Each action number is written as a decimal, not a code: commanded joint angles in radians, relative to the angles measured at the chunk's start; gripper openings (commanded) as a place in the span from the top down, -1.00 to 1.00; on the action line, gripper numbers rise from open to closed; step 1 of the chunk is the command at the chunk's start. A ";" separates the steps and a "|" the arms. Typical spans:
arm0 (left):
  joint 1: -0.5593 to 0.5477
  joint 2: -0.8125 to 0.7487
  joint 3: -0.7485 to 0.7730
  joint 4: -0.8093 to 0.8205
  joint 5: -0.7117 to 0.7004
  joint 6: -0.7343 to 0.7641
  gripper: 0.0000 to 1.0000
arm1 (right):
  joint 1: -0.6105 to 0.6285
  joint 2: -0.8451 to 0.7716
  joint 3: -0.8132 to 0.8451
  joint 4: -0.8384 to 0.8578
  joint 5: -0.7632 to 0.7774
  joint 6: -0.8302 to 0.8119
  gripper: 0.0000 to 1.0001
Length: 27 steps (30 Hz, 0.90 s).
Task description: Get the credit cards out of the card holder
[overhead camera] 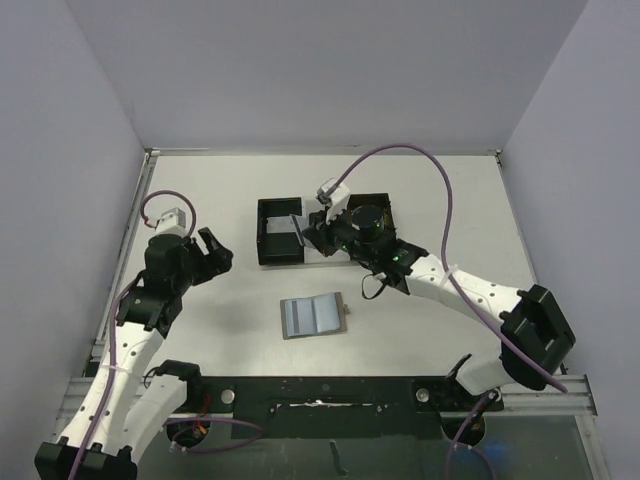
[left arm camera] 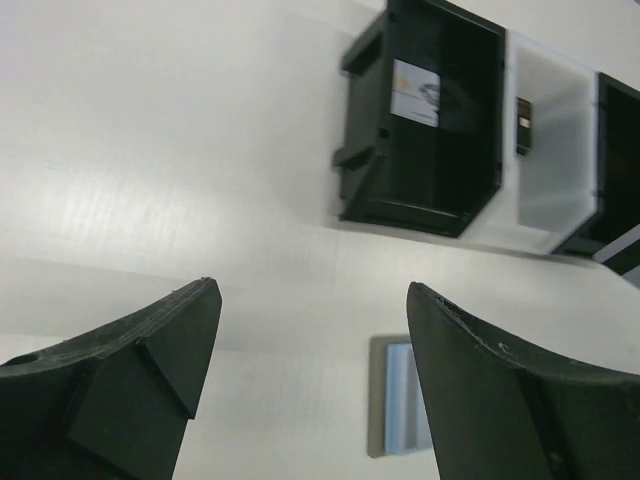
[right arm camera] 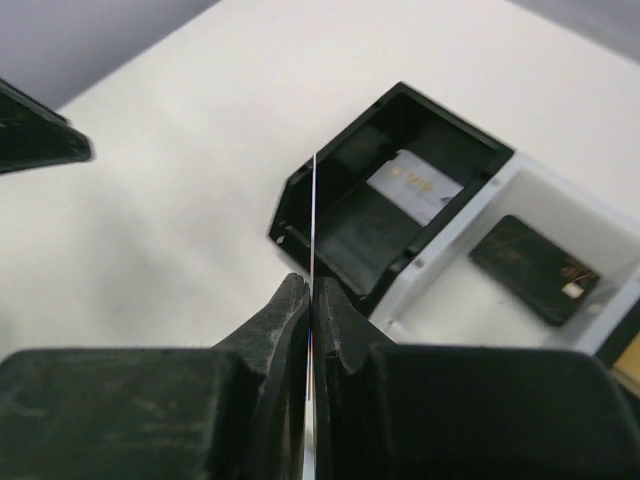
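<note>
Where pale walls [overhead camera: 300, 70] enclose the white table [overhead camera: 220, 190], left pincer [left arm camera: 310, 292] gapes and right pincer [right arm camera: 311, 290] clamps a card [right arm camera: 313, 215].

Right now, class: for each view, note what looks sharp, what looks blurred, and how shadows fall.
Top external: even light, faint shadows. Left wrist: the open left pincer looms crisp, the black tray softer. Right wrist: the right pincer blurs around an edge-on credit card.

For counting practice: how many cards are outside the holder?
4: one card in the right pincer, a pale card in the left tray compartment, a dark card in the white compartment, a gold card in the right black compartment; others possibly hidden.
</note>
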 commanded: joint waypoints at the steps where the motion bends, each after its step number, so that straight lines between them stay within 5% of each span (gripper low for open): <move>1: 0.054 -0.028 0.047 -0.012 -0.151 0.130 -0.49 | 0.007 0.093 0.084 0.096 0.129 -0.356 1.00; 9: 0.055 -0.043 0.012 0.042 -0.152 0.136 -0.50 | 0.038 0.314 0.315 0.012 0.067 -0.716 1.00; 17: 0.097 -0.100 0.018 0.007 -0.258 0.099 -0.50 | 0.084 0.510 0.527 -0.094 0.252 -0.752 1.00; 27: 0.117 -0.101 0.013 0.014 -0.234 0.104 -0.52 | 0.091 0.628 0.583 -0.082 0.324 -0.808 1.00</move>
